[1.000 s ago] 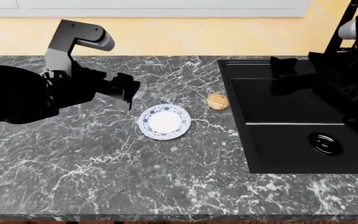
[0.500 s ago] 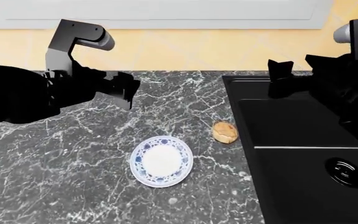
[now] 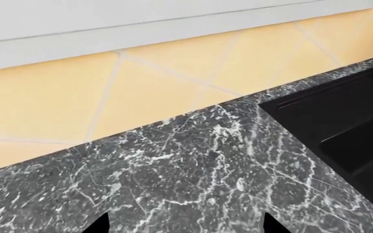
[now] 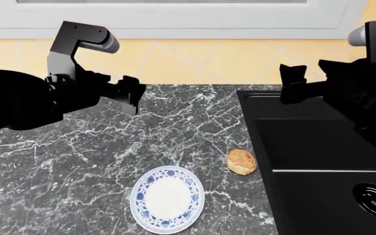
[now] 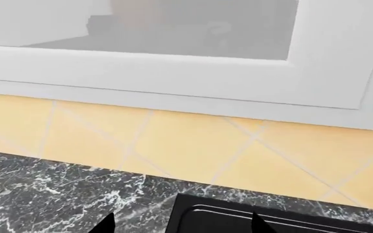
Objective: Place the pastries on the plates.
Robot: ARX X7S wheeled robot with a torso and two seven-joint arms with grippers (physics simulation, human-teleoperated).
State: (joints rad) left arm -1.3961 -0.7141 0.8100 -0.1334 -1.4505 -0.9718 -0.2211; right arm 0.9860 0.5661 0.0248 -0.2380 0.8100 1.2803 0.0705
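Observation:
In the head view a golden-brown bun [image 4: 242,162] lies on the dark marble counter [image 4: 77,161] beside the sink's left rim. A white plate with a blue patterned rim [image 4: 167,198] lies on the counter to the bun's lower left, with nothing on it. My left gripper [image 4: 133,95] is open and empty, held above the counter well up and left of the plate. My right gripper [image 4: 295,84] is open and empty above the sink's back left corner. The white-iced pastry and the cream-white plate are out of view. Both wrist views show open fingertips [image 3: 99,224] [image 5: 107,224] with nothing between them.
A black sink [image 4: 332,161] with a round drain [image 4: 373,195] fills the right side. A yellow tiled backsplash [image 4: 195,61] and a white window frame [image 4: 175,19] run along the back of the counter.
The head view has moved forward: plate, bun and sink have slid down the picture and more wall shows. Both arms keep their places in the view, grippers still open.

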